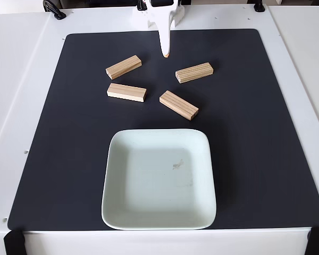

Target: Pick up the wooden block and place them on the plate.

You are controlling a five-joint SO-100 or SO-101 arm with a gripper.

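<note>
So far: nothing of the task is done, judging from how the things lie in the fixed view.

Plate: the plate [159, 179] sits at the near edge of the black mat [266, 133], square and pale, with a faint smudge near its centre and no block in it.

Blocks: four wooden blocks lie flat on the mat beyond the plate, all apart from one another and none touching the plate.

Upper left block [124, 67]: tilted, its right end raised toward the far side of the mat.

Lower left block [127, 92]: nearly level across the view, just below the upper left one.

Upper right block [194, 73]: shows dark grain lines and lies right of the gripper's tip.

Lower right block [178, 104]: slanted, the nearest of the four to the plate's far rim.

Gripper: the gripper [165, 52] hangs at the far edge of the mat, its white finger pointing down between the two upper blocks and holding nothing.

Fingers: they look drawn together into one narrow tip, but from this angle I cannot tell for certain whether they are spread or pressed.

Left to do: all four blocks remain to be picked up and set on the plate.

Likely first pick: either upper block, since both lie close to the tip.
</note>
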